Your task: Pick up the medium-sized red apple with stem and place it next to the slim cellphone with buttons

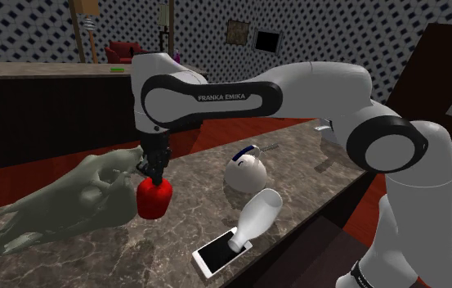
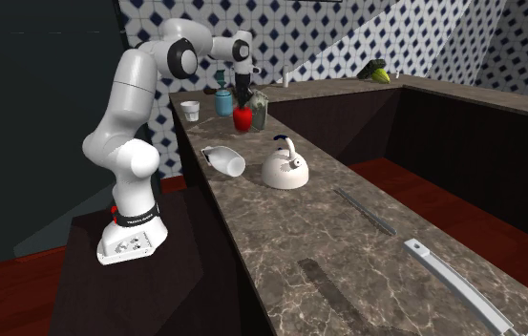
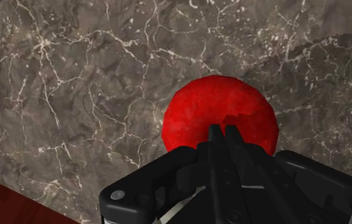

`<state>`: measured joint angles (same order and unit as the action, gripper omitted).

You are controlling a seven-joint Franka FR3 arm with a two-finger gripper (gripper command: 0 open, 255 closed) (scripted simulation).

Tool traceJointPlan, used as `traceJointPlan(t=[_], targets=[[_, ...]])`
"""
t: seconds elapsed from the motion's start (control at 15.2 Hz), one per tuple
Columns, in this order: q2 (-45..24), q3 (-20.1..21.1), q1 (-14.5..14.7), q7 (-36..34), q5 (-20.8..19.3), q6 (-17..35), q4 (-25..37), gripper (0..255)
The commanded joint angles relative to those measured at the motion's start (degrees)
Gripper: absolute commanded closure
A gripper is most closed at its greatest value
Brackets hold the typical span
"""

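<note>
Arm extends level across the shoulder view's upper centre, wrist turned straight down over the counter point(image 1: 126, 245). Gripper point(image 1: 158, 176) vertical, jaws drawn nearly together, pinching the top of the apple point(image 1: 153, 199), left of centre. Phone point(image 1: 222, 254) at bottom centre, well apart. Wrist view shows fingertips point(image 3: 214, 133) over the apple's crown. Second exterior view adds the kettle point(image 2: 284, 167) at centre.

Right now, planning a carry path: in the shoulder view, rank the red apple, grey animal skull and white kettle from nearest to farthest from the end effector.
From the end effector:
1. red apple: clasped, directly beneath it.
2. grey animal skull: close beside, toward the view's left.
3. white kettle: farther off, toward the view's right.
</note>
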<state>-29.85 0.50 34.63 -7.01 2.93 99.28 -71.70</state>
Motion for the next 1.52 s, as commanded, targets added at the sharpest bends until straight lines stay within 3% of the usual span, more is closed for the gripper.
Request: traceJointPlan(t=[0.0, 0.4, 0.92, 0.99, 1.32, 1.45], targets=[[-0.20, -0.02, 0.02, 0.02, 0.00, 1.65, -1.39, 255], [-0.58, -0.01, 0.04, 0.22, 0.04, 5.84, -5.20, 255], [-0.58, -0.01, 0.04, 0.22, 0.04, 5.84, -5.20, 255], [-0.58, -0.01, 0.04, 0.22, 0.04, 5.85, -5.21, 0], [-0.58, -0.01, 0.04, 0.22, 0.04, 5.85, -5.21, 0], [-0.46, -0.04, -0.07, 0.16, 0.01, 2.06, -1.54, 0]])
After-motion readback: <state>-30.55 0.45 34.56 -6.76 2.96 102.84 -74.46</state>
